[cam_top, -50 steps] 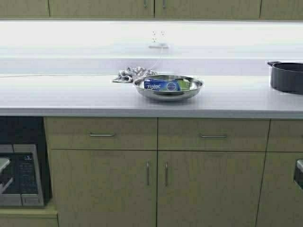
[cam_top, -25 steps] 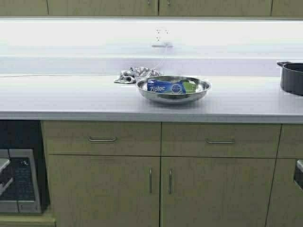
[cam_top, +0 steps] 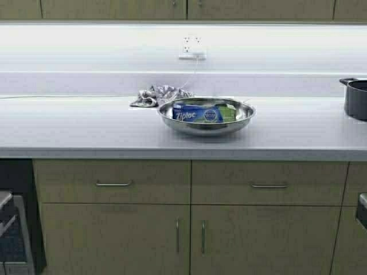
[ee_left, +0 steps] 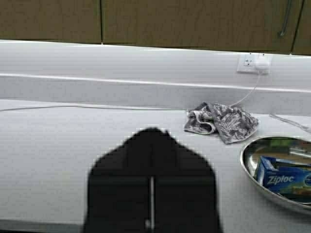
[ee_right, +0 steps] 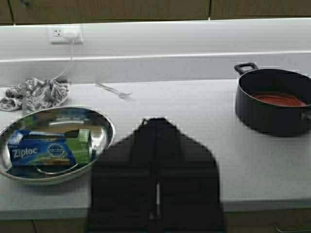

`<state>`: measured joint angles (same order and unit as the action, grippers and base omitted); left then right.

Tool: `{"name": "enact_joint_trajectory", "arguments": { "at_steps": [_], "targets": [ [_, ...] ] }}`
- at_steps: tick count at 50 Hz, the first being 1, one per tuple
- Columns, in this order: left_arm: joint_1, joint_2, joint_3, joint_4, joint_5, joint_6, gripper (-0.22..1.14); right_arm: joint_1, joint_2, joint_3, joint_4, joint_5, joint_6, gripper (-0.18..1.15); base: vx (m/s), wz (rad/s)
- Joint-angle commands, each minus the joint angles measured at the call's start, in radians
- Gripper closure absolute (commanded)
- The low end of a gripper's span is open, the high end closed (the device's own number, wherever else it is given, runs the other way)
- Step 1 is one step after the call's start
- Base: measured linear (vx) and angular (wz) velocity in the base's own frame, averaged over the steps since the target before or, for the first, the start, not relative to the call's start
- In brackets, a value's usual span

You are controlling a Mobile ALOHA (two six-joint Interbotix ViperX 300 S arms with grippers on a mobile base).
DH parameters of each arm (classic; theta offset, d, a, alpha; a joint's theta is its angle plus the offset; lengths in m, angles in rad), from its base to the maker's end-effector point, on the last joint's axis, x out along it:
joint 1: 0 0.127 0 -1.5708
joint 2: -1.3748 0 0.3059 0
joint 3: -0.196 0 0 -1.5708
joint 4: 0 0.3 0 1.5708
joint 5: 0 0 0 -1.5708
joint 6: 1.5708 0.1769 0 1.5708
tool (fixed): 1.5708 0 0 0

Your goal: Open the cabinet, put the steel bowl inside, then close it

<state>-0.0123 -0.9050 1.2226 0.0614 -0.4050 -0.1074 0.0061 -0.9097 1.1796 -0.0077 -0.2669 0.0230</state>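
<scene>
Rolling closer to the counter, the robot's base shifts the whole high view: the counter edge sits lower in frame than half a second ago, the drawers and base doors have slid down, and the microwave at 8 o'clock is nearly out of sight. Nothing on the counter has itself moved; the robot has.

At centre, the bowl rests on the counter with a blue-and-green Ziploc box lying inside it. A crumpled grey cloth lies just beside its rim at 10 o'clock, and a dark pot stands well apart at 3 o'clock, cut by the frame edge. A white charger hangs in the wall socket at 12 o'clock. The cabinet shows only as a strip of shut doors along 12 o'clock, its handles barely visible.

Only a bit of each arm appears at the side edges of the high view. In its wrist view the left gripper hovers short of the counter edge with its fingers pressed together, only a thin seam between them; the bowl sits off to one side of it. The right gripper is likewise closed on nothing, between bowl and pot, with a fork lying near the back wall.

Judging by this, the approach is under way and the task proper has not begun: doors shut, bowl untouched. The box may ride along when the bowl is lifted.
</scene>
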Motion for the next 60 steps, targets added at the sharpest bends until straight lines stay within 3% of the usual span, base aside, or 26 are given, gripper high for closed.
{"name": "enact_joint_trajectory", "arguments": {
  "at_steps": [1,26,30,35,42,44,46,51,60],
  "targets": [
    [0.002,0.002,-0.009,0.0,-0.009,-0.002,0.89,0.003,0.002,-0.021,-0.002,-0.005,0.002,0.91,0.23,-0.03],
    [0.002,-0.005,0.002,0.002,-0.011,0.002,0.89,0.003,-0.012,-0.015,-0.002,-0.005,0.003,0.91,0.28,0.0],
    [-0.005,-0.005,0.002,0.005,-0.012,0.005,0.85,0.015,-0.011,-0.018,0.002,-0.003,0.018,0.85,0.3,0.03],
    [-0.021,-0.009,0.009,0.021,-0.014,0.008,0.61,0.075,-0.009,-0.018,-0.002,0.008,0.051,0.57,0.29,0.03],
    [-0.064,-0.025,0.023,0.038,-0.011,-0.003,-0.03,0.176,-0.009,-0.014,-0.002,0.009,0.052,-0.05,0.24,0.02],
    [-0.08,-0.029,0.023,0.038,-0.011,-0.002,-0.17,0.204,-0.006,-0.015,-0.002,0.005,0.051,-0.13,0.2,0.0],
    [-0.094,-0.032,0.021,0.038,-0.009,0.002,-0.18,0.236,0.0,-0.02,-0.002,-0.002,0.049,-0.11,0.19,0.0],
    [-0.123,-0.041,0.015,0.038,0.006,0.002,-0.07,0.296,0.021,-0.038,-0.002,-0.026,0.046,-0.05,0.17,-0.02],
    [-0.196,-0.034,0.002,0.038,0.02,0.002,-0.1,0.379,0.124,-0.084,-0.002,-0.112,0.043,-0.07,0.13,-0.05]
  ]
}}
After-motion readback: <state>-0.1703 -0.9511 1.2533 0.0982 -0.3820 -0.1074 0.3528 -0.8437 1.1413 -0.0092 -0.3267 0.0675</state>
